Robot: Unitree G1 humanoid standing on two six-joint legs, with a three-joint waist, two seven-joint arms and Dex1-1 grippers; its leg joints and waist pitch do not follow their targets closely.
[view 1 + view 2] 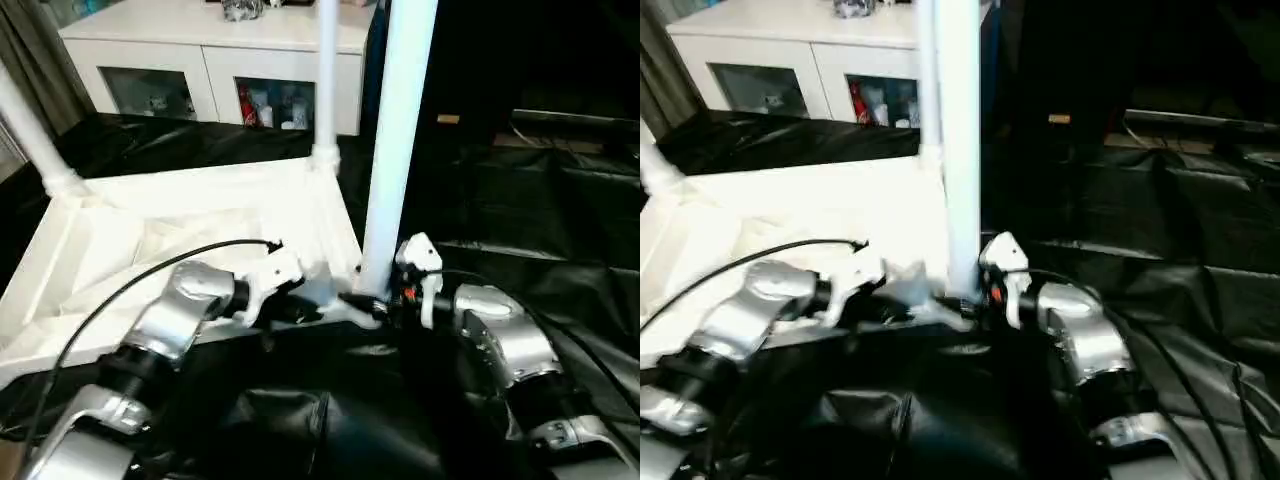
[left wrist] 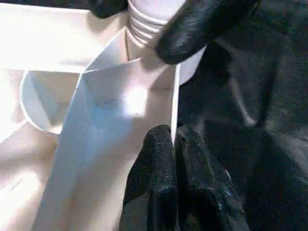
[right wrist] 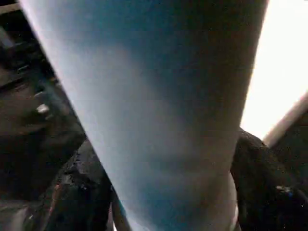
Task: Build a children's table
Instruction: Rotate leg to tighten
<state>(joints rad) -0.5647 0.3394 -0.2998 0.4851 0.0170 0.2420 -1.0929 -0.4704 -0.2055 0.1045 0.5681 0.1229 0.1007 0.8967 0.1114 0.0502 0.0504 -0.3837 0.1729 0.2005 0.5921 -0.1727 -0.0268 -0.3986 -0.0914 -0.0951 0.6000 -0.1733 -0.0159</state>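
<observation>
White plastic makes up the children's table (image 1: 170, 230), which lies upside down on black sheeting (image 1: 540, 200), its ribbed, rimmed underside facing up. Three legs stand in corner sockets: one at the far left (image 1: 30, 130), one at the far corner (image 1: 326, 80), and the nearest leg (image 1: 395, 140) at the corner closest to the robot.

Right end effector (image 3: 168, 192): its black fingers (image 3: 79, 192) sit either side of the nearest leg's base, closed around it. The hold at the lowest part of the leg is judged to serve seating or turning it into its socket.

Left end effector (image 2: 174, 159): fingers together, tips pressed against the thin edge of the table's rim beside that same corner socket (image 2: 149, 24). This is judged a bracing hold, keeping the top from shifting while the leg is worked.

Whether the leg is fully home cannot be confirmed; ridges show at its base in the left wrist view.

Behind stands a white cabinet (image 1: 210, 40); its glass-door compartments hold small items, not identifiable, including something red (image 1: 247, 105).
</observation>
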